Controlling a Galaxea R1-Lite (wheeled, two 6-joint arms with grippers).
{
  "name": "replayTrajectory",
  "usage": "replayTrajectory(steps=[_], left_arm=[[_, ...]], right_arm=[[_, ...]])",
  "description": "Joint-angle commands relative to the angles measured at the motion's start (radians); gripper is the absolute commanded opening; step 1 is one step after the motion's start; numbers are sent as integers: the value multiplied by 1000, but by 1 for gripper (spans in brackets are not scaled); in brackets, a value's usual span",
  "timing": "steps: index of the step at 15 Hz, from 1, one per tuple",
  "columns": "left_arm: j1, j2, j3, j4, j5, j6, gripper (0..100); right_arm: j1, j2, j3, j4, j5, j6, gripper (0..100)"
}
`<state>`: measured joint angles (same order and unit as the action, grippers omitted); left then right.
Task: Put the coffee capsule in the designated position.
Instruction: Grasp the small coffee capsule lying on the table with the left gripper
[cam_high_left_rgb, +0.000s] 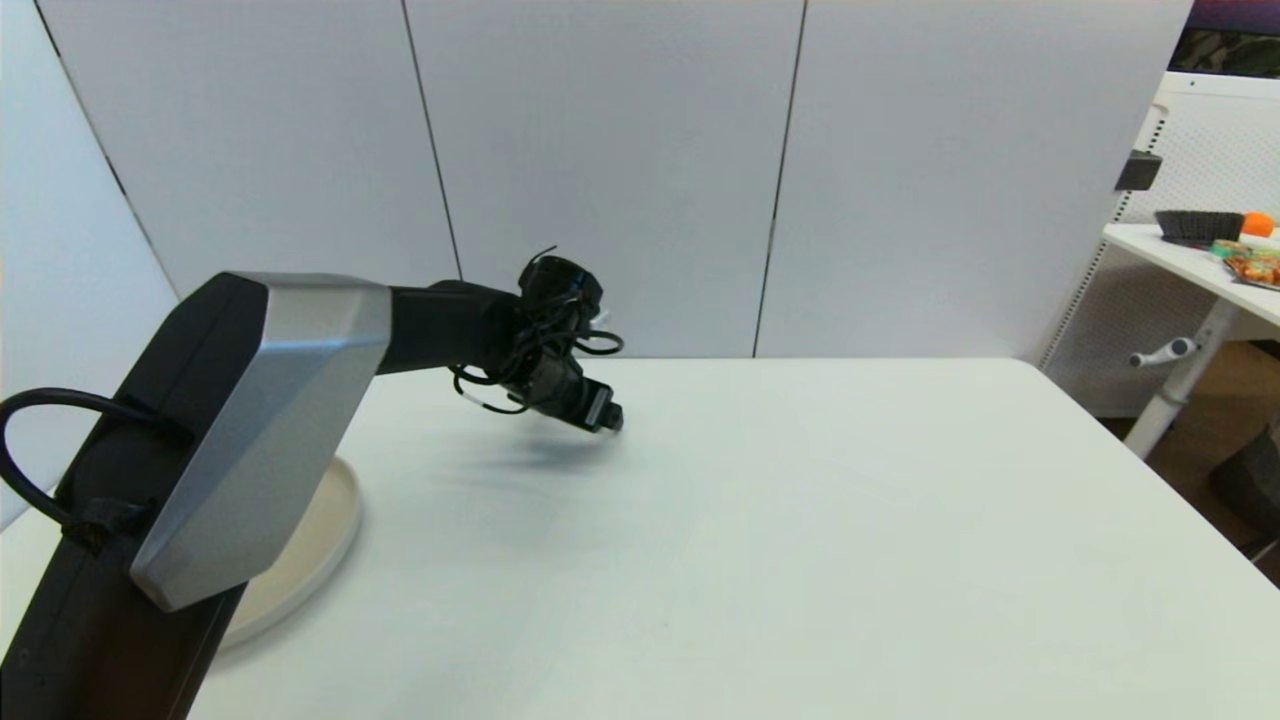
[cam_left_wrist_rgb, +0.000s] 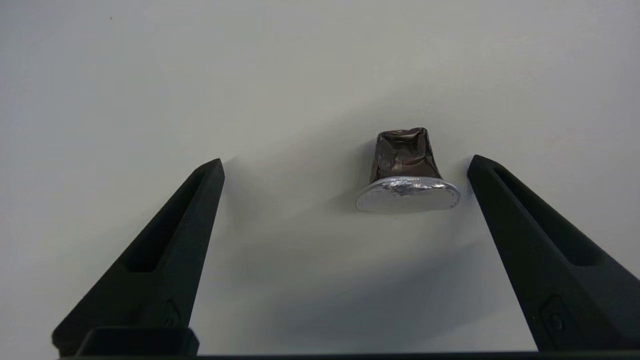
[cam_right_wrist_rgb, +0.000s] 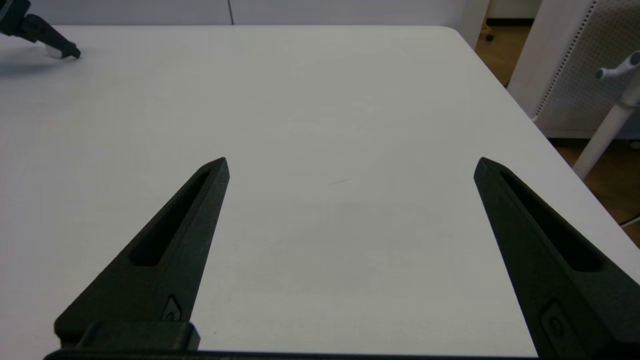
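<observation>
Coffee capsule (cam_left_wrist_rgb: 406, 172): on the white table (cam_high_left_rgb: 800, 520), lying between the spread fingers of the left gripper (cam_left_wrist_rgb: 345, 167), nearer one finger, touching neither. Left gripper: low over the table's far left part, beyond a cream plate (cam_high_left_rgb: 320, 540). Right gripper (cam_right_wrist_rgb: 350, 167): fingers wide apart, holding nothing, above bare table.

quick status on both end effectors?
Left end effector: open, holding nothing; coffee capsule lies between its fingers, untouched.
Right end effector: open, holding nothing.
</observation>
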<state>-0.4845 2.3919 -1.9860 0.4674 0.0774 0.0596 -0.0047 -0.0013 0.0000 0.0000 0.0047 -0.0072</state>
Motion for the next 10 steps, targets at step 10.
replayTrajectory(steps=[10], left_arm=[[1,7,-1,-35,-2,0,100]], right_arm=[[0,1,0,0,0,0,100]])
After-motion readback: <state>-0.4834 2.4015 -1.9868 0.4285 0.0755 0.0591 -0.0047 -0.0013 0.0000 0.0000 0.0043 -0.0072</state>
